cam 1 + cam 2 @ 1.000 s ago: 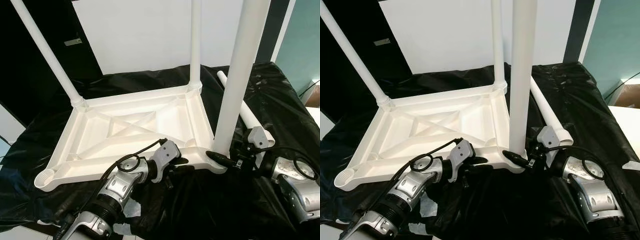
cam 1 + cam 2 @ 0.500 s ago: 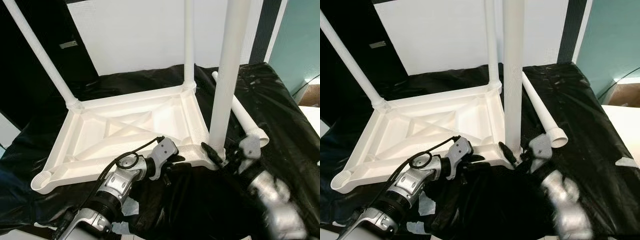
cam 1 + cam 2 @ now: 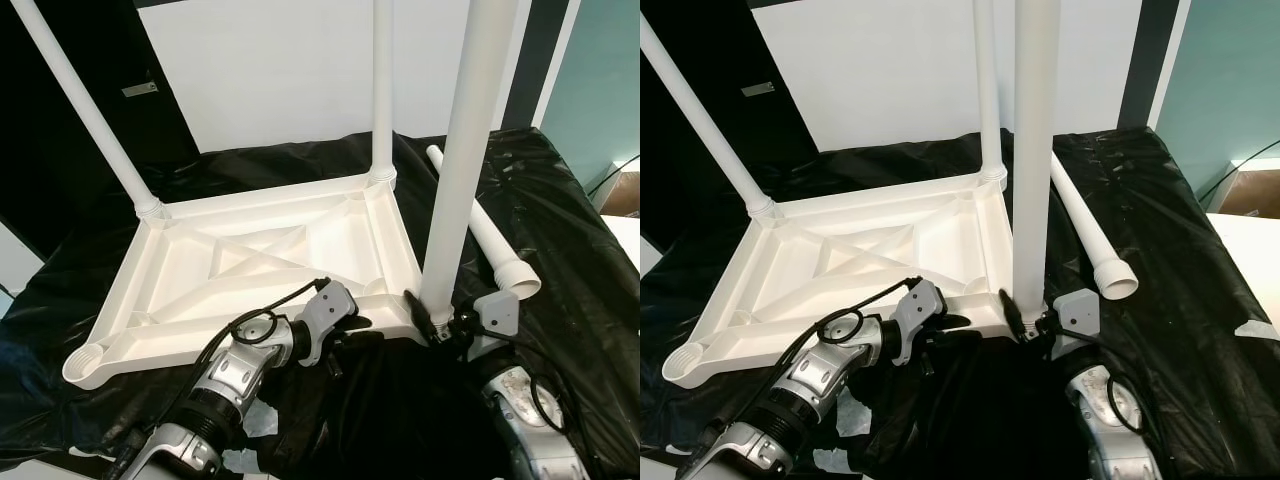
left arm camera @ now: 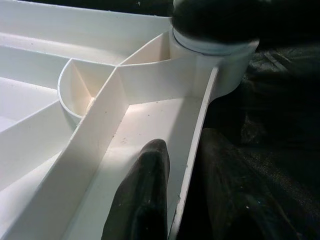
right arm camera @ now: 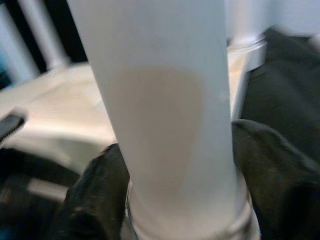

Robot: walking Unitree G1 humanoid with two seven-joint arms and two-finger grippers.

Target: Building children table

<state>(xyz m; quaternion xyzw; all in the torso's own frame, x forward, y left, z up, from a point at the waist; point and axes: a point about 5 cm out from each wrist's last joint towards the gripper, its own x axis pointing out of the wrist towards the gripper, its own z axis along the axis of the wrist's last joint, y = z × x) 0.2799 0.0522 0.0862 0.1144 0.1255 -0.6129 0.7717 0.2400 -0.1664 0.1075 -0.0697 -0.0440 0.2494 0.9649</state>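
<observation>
A white plastic tabletop (image 3: 260, 250) lies upside down on a black sheet. Legs stand in its far-left (image 3: 85, 110), far-right (image 3: 383, 90) and near-right corners. The near-left socket (image 3: 88, 360) holds no leg. My right gripper (image 3: 435, 322) is shut on the base of the near-right leg (image 3: 465, 160), and its black fingers (image 5: 95, 195) hug the white tube (image 5: 160, 115). My left gripper (image 3: 350, 325) is shut on the near rim (image 4: 192, 150). One of its fingers (image 4: 145, 195) is inside the rim and the other is outside it.
A loose white leg (image 3: 485, 232) lies on the black sheet (image 3: 570, 250) to the right of the tabletop, its wide end toward me. A white wall panel (image 3: 280, 70) stands behind, and torn white scraps (image 3: 845, 415) lie under my left arm.
My right wrist has swung from the right side of the near-right leg toward the near side, still holding its base. The left gripper has kept its hold. The camera shifted slightly.
</observation>
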